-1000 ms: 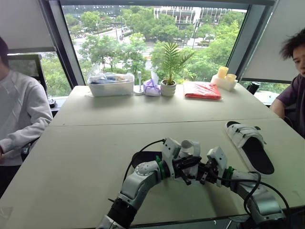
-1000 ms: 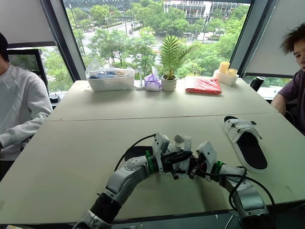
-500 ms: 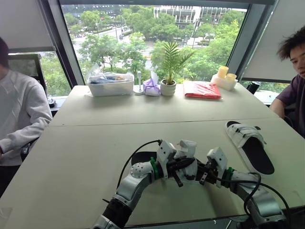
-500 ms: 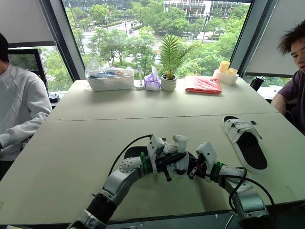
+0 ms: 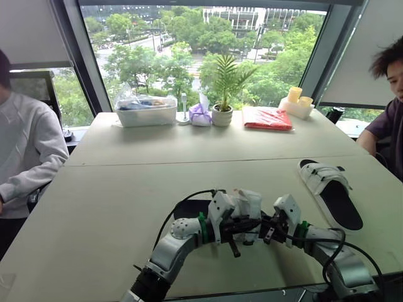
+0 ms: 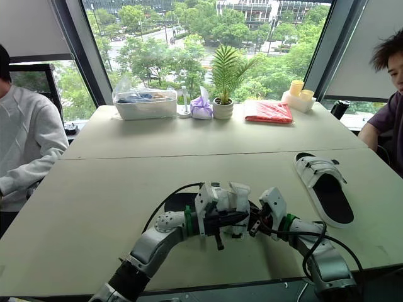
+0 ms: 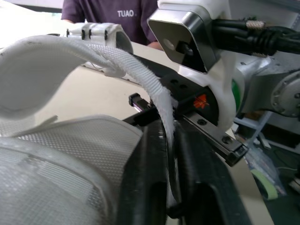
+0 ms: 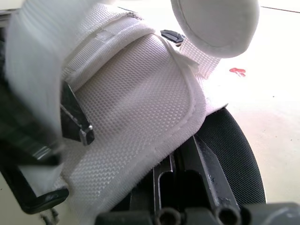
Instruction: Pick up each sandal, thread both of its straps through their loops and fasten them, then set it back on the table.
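Left gripper (image 7: pixel 169 130) is seen low in the middle of the table (image 5: pixel 107 207). Its two black fingers (image 7: pixel 145 161) are pressed together on a white strap (image 7: pixel 89 54). This strap belongs to the sandal (image 5: pixel 247 202), which is held between the two grippers, close to the table. Its black sole is seen sticking out toward the left. The right gripper (image 5: pixel 271 230) is found just to the right, touching the same sandal. Its grip is shut on the sandal. Farther right, the second sandal (image 5: pixel 330 194) is laid flat on the table, well apart from the first. White straps are seen across its top.

The table is made of two pale tops set edge to edge. At the far left a person in a white sweater (image 5: pixel 28 151) is seated. Along the far edge, under the big window (image 5: pixel 189 44), things are lined up. First a clear box (image 5: pixel 147 112) with stuff inside is seen. Next come a small purple and white bundle (image 5: pixel 200 116) and a little green plant (image 5: pixel 222 107) in a white pot. After them a flat red packet (image 5: pixel 267 118) and some pale yellow cups (image 5: pixel 296 99) are seen. Green trees and buildings are seen through the glass. At the far right another person in a dark purple shirt (image 5: pixel 387 126) is seated by the table.
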Motion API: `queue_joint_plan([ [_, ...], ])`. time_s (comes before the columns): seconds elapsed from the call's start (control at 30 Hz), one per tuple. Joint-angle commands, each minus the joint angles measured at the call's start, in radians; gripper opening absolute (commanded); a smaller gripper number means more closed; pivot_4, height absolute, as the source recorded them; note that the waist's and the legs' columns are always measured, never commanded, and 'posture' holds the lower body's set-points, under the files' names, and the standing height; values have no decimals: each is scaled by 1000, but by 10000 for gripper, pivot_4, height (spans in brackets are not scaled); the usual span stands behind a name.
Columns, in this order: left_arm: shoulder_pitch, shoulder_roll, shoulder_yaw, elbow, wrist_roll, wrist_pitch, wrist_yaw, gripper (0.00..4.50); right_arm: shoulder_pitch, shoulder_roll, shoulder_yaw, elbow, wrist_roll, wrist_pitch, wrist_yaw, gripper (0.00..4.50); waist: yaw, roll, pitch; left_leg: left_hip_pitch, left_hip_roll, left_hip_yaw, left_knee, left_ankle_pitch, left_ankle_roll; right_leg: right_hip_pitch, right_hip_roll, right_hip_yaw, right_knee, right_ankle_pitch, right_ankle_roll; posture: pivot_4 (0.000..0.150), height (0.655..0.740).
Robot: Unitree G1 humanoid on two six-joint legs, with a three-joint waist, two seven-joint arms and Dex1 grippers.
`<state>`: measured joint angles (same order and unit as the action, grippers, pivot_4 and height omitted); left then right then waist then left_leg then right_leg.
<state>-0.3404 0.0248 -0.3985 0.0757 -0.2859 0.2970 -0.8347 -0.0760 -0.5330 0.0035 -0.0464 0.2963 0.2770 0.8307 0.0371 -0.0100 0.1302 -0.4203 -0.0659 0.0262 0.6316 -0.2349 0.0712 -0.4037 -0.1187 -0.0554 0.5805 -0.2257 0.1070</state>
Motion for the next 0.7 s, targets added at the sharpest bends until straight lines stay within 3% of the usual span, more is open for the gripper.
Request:
queue_joint_plan([
  [0.03, 16, 38, 35, -138, -54, 154, 36, 18254, 36, 4, 49, 44, -23, 41, 7, 0, -2, 1, 1, 0, 0, 0, 0, 0, 0, 0, 0, 0, 0, 0, 0, 1500, 7388],
  [0.27, 118, 232, 131, -543, -234, 527, 114, 18254, 29, -3, 48, 71, -28, 24, 26, 0, -5, 4, 3, -1, 1, 0, 0, 0, 0, -2, 0, 0, 0, 0, 0, 1500, 7388],
  [0.4, 165, 342, 88, -620, -250, 613, 109, 18254, -14, 4, 53, 123, -34, 12, 39, 0, -8, 4, 4, -1, 1, 0, 0, 0, 0, -2, 0, 0, 0, 0, 0, 1500, 7388],
  [0.7, 45, 186, -26, -369, -174, 538, 147, 18254, -65, 11, 69, 169, -42, -5, 53, 0, -26, 3, 4, 0, 1, 0, 0, 0, 0, -1, 0, 0, 1, 0, -1, 1500, 7388],
])
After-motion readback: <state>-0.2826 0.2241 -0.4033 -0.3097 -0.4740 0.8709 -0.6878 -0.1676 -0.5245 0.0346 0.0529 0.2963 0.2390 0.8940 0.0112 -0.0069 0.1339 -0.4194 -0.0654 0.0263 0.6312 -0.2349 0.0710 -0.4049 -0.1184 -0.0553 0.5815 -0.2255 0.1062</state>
